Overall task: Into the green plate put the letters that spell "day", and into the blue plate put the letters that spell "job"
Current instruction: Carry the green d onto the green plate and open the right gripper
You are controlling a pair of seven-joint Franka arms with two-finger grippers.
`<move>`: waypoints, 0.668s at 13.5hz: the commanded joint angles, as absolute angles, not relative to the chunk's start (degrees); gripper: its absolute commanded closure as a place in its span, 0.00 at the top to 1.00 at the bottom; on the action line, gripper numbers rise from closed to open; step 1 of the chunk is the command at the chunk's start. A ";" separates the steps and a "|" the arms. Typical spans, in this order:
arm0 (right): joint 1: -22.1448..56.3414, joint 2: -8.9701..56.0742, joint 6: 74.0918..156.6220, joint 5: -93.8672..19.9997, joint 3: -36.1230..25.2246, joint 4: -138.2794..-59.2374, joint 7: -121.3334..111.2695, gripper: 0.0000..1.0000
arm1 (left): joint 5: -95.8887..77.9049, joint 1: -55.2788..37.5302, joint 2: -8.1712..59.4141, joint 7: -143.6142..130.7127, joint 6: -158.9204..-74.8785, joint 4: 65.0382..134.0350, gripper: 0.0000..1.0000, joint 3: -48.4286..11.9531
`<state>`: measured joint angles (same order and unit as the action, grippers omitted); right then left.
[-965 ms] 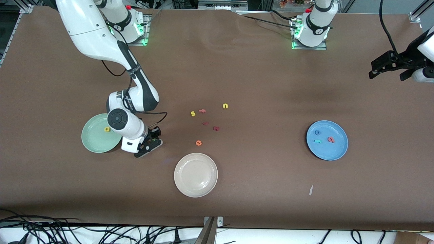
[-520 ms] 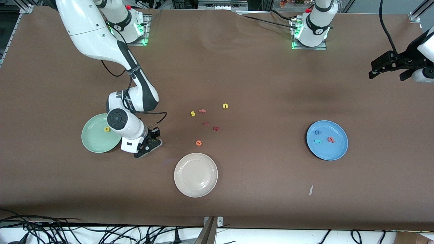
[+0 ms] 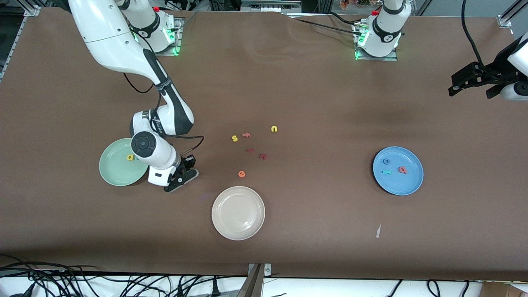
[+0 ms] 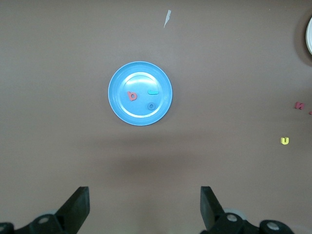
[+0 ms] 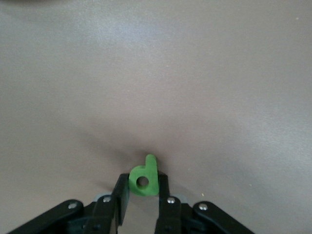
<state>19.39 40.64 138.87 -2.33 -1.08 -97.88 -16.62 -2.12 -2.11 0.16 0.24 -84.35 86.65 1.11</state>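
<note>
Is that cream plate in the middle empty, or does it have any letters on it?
Empty. The cream plate shows only its bare glossy surface in the front view; the nearest letter, an orange e, lies on the table beside it.

Round cream-white plate (image 3: 238, 213): you see it nearest the front camera, mid-table.
Orange foam "e" (image 3: 241, 174): just farther back than that plate.
Two dark red foam letters (image 3: 262, 156): near mid-table.
Salmon-pink foam "f" (image 3: 246, 134): beside yellow foam "s" (image 3: 234, 138).
Yellow foam "n" (image 3: 274, 129): farthest back.
White paper scrap (image 3: 378, 231): lies nearer the camera, toward the left arm's end.

A brown-covered table (image 3: 313, 82) fills the view, with what seem tangled black cables (image 3: 82, 282) along its near edge.
</note>
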 commanded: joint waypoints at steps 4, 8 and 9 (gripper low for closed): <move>19.86 41.05 138.08 -2.46 -1.23 -96.51 -16.79 0.14 | -1.76 -2.29 1.05 -0.09 -82.97 84.64 1.00 1.23; 17.15 38.86 125.53 -3.51 -2.63 -92.72 -16.17 0.13 | -1.76 -2.29 1.05 -0.09 -82.97 84.64 1.00 1.23; 16.88 37.98 123.85 -3.52 -3.33 -92.99 -15.74 0.13 | -1.76 -2.29 1.05 0.00 -82.97 84.64 1.00 1.23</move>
<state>18.27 40.05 128.07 -2.58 -2.78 -93.17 -16.02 -2.12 -2.11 0.19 0.24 -84.35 86.64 1.11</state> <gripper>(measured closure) 0.718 0.000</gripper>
